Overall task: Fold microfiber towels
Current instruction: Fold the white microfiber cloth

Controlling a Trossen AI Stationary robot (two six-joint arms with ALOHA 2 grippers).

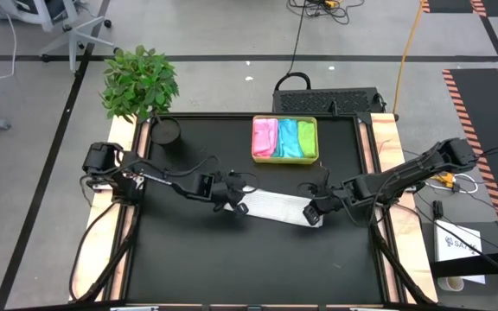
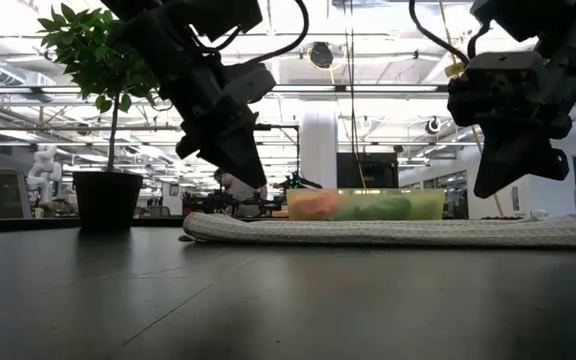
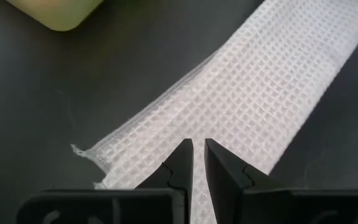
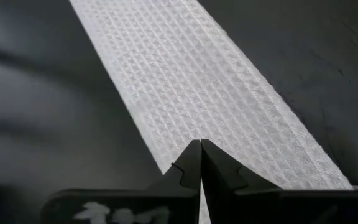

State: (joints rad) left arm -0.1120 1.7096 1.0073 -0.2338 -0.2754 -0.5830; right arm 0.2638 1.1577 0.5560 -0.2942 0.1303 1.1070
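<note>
A white waffle-weave towel (image 1: 275, 206) lies flat on the black table as a long folded strip (image 2: 388, 232), running from left to right. My left gripper (image 1: 234, 201) hangs just above the strip's left end (image 3: 123, 155), clear of it in the low view (image 2: 255, 182). Only a narrow gap shows between its fingertips (image 3: 198, 146). My right gripper (image 1: 315, 214) is shut and hovers over the strip's right end (image 4: 200, 144), also clear (image 2: 490, 188). Pink (image 1: 264, 138), blue (image 1: 288, 138) and green (image 1: 306, 138) folded towels lie in the tray (image 1: 285, 117).
The yellow-green tray (image 2: 368, 205) stands at the far middle of the table, just behind the strip. A potted plant (image 1: 141, 82) stands at the far left corner (image 2: 108, 195). Bare black table lies toward the near edge (image 1: 249, 268).
</note>
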